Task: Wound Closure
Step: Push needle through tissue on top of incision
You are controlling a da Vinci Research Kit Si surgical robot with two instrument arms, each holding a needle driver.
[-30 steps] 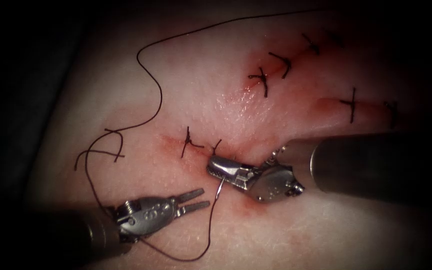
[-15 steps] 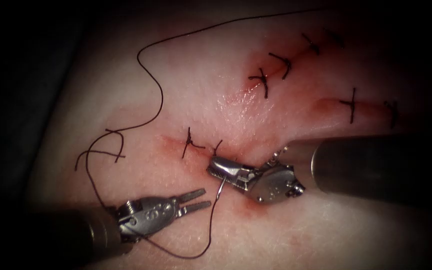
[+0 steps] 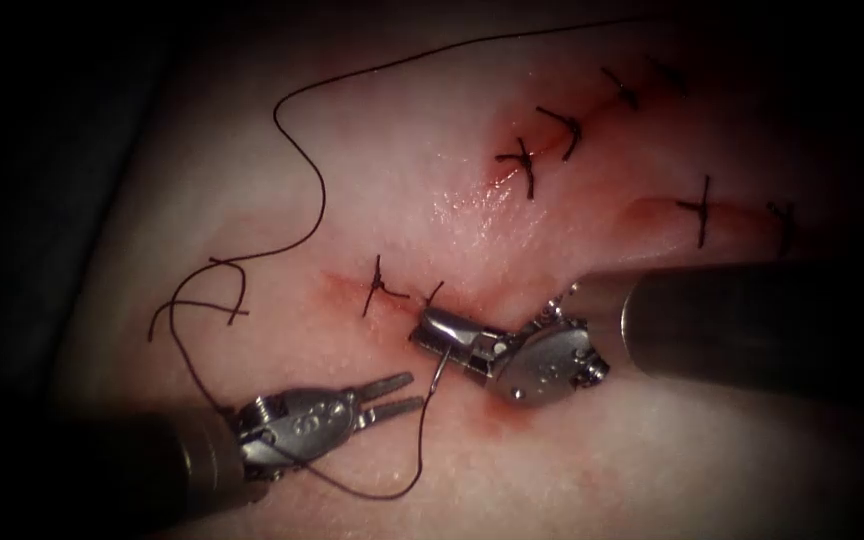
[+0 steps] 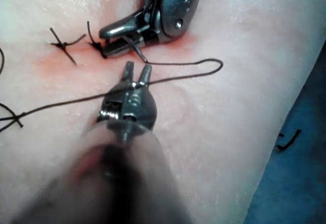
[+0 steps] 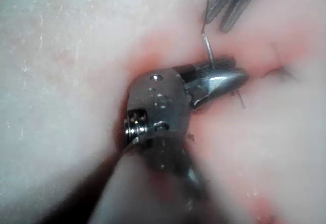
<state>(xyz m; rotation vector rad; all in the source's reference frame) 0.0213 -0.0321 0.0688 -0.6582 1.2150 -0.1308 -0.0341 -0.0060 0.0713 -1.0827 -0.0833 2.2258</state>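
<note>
My right tool (image 3: 434,333) comes in from the right and rests on the tissue (image 3: 402,200) at the cut (image 3: 352,290), just right of a tied stitch (image 3: 377,285). Its jaws are shut on the needle (image 3: 438,368) near the tail end. The tail points down out of the jaws, and the rest of the curve is hidden beneath them. The thread (image 3: 392,490) loops from the tail down and back over my left tool (image 3: 399,395). That tool lies lower left of the cut, jaws open and holding nothing. The left wrist view shows its jaws (image 4: 136,71) just short of the needle (image 4: 137,51).
Long thread (image 3: 302,150) trails up across the tissue to the left, with a tangle (image 3: 227,290) near the edge. Two other cuts at upper right carry several tied stitches (image 3: 527,160). Red fluid (image 3: 497,415) stains the tissue below the right tool.
The right tool's wrist has rolled slightly, and the needle's tail has swung a little to the left. The thread loop below has shifted with it. The left tool has barely moved.
</note>
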